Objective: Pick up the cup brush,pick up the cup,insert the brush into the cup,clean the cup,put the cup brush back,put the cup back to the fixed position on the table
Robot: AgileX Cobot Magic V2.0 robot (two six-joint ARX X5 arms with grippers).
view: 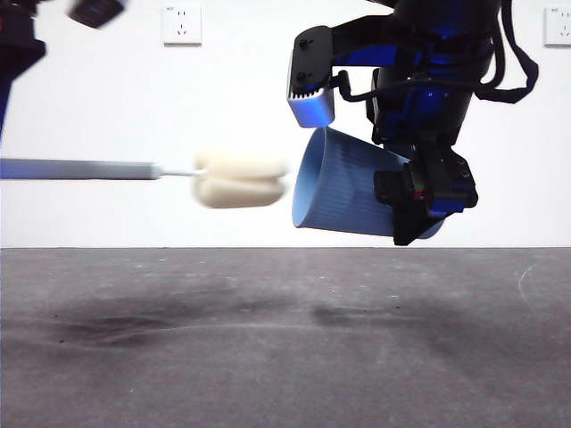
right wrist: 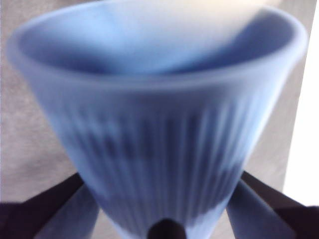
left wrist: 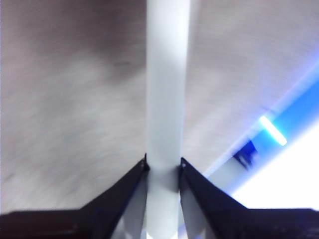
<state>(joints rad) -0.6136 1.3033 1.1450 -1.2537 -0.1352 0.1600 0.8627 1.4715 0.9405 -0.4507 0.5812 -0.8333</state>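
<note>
The cup brush (view: 178, 174) hangs level above the table (view: 268, 357), its grey handle (left wrist: 167, 99) running in from the left and its cream sponge head (view: 241, 178) pointing right. My left gripper (left wrist: 164, 172) is shut on the handle. The blue ribbed cup (view: 343, 192) is held on its side in the air, mouth facing left toward the sponge, a small gap between them. My right gripper (view: 419, 192) is shut on the cup (right wrist: 159, 124) near its base, jaws on either side.
A white wall with two power sockets (view: 182, 24) stands behind the table. The right arm's dark body (view: 419, 80) fills the upper right. A black part of the left arm (view: 94, 11) shows at the top left.
</note>
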